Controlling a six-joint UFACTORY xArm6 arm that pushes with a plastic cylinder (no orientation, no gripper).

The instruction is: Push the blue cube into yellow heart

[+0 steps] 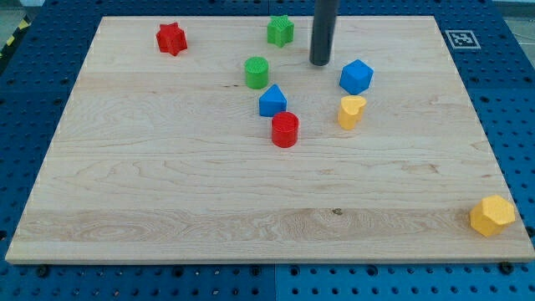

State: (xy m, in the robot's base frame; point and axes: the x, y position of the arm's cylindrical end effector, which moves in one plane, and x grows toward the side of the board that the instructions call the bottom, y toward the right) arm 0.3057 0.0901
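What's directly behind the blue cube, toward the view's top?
Bare wooden board lies behind the blue cube. My tip stands up-left of it, apart. Nothing is covered there; the yellow heart sits just below.

table (167, 192): pale wood, visible grain, smooth matt | blue cube (356, 77), yellow heart (351, 111), red cylinder (285, 130): plastic-looking, smooth, slight sheen | rod (323, 29): dark, matt | surround (25, 100): blue perforated board, looks like metal
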